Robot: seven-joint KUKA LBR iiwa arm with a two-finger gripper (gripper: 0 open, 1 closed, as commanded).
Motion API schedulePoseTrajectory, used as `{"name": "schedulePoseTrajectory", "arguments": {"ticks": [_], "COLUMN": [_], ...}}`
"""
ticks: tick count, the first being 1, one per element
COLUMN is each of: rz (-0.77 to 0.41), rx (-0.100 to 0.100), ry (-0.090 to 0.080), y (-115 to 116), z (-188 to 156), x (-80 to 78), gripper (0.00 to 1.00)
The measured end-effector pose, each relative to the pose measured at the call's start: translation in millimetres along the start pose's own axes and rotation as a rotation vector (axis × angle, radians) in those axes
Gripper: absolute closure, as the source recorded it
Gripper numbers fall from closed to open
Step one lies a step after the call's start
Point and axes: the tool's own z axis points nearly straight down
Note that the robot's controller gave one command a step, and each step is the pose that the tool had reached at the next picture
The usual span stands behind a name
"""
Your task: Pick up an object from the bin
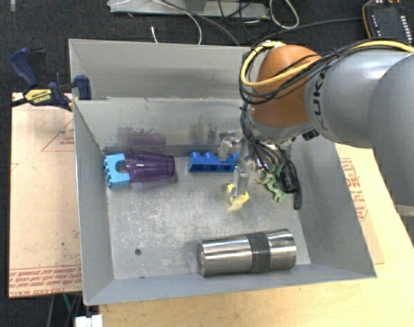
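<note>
My gripper (238, 195) hangs low over the bin floor, right of the middle. A dark blue toy brick (210, 162) lies flat against the back wall; its right end is just left of and behind the gripper. A silver metal cylinder (246, 253) with a dark band lies on its side along the front wall, below the gripper and apart from it. A pale yellow tip shows at the gripper's lower end; whether it is a loose thing or part of the gripper I cannot tell.
At the back left a purple cup (151, 167) lies on its side, touching a light blue block (115, 170). The arm with its orange dome and cables covers the bin's back right.
</note>
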Motion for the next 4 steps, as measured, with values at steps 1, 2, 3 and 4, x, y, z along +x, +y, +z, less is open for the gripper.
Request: {"name": "schedulePoseTrajectory", "arguments": {"ticks": [1, 2, 3, 4], "rz": [-0.176, 0.031, -0.446, -0.452], "rx": [-0.007, -0.006, -0.019, -0.013], "ry": [0.003, -0.001, -0.004, -0.002], "y": [-117, -5, -149, -148], "z": [7, 35, 39, 40], "x": [3.6, -10.3, -4.1, -4.2], "gripper": [0.00, 0.00, 1.00, 1.00]}}
